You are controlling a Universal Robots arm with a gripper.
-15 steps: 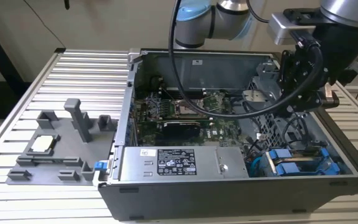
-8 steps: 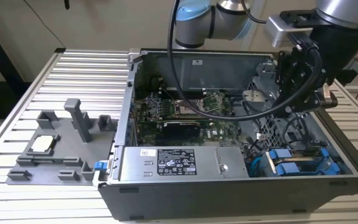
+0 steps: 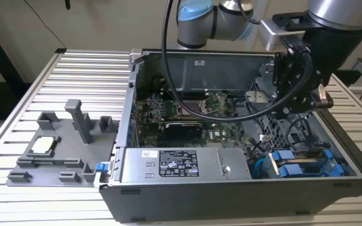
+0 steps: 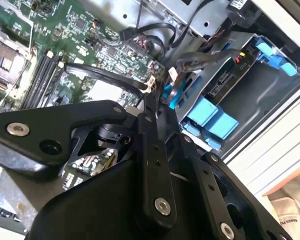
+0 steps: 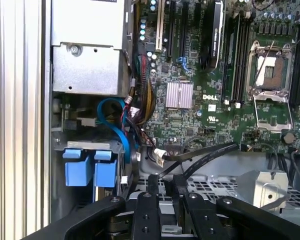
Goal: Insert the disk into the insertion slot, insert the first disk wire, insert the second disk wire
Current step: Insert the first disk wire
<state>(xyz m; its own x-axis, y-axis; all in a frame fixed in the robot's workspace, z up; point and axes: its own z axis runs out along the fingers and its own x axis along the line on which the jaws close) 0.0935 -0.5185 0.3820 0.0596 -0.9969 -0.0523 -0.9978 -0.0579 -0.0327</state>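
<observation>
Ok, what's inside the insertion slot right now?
Two bright blue carrier tabs show in the insertion slot, a blue cable looping beside it. The disk's body is only partly covered by metal and cables; whether any wire is plugged in cannot be told.

Slatted table (image 3: 86, 70); computer case (image 3: 231, 200); grey fixture (image 3: 61, 141)

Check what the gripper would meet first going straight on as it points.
Probably the thin black cables crossing just ahead of the gripper in the first wrist view, beside a small white plastic connector; the green circuit board lies beyond. Depth is unclear.
</observation>
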